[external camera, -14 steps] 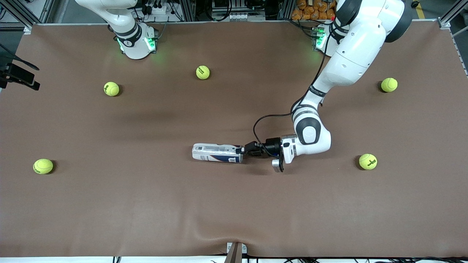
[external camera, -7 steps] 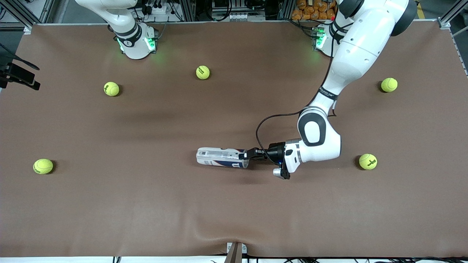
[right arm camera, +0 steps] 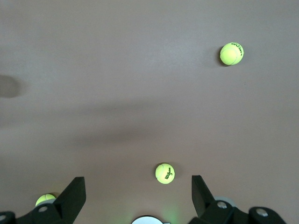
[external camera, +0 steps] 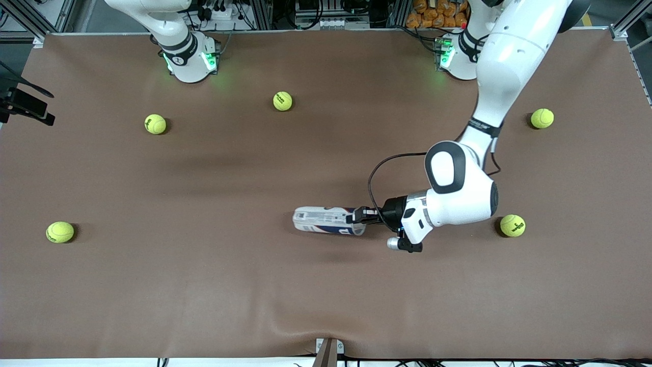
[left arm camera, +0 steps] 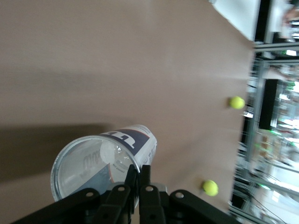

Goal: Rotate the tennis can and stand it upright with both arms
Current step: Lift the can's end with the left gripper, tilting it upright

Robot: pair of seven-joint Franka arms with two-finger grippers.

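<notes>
The tennis can [external camera: 328, 221] hung tilted above the table, not yet upright, its open rim pinched by the left gripper [external camera: 362, 215]. The right gripper [right arm camera: 138, 198] waited above the table [external camera: 326, 295], fingers spread and empty

Table cover [external camera: 204, 285]: matt brown sheet, leather-like, smooth with a slight pucker at the front edge. Slim clear-plastic tennis can [external camera: 328, 221]: glossy see-through wall, printed white and dark-blue label. Yellow-green tennis balls [external camera: 60, 232]: fuzzy felt. White jointed arms [external camera: 458, 193]: smooth glossy plastic shells, dark bands. Black two-finger left gripper [left arm camera: 138, 173]: matt black plastic look.
</notes>
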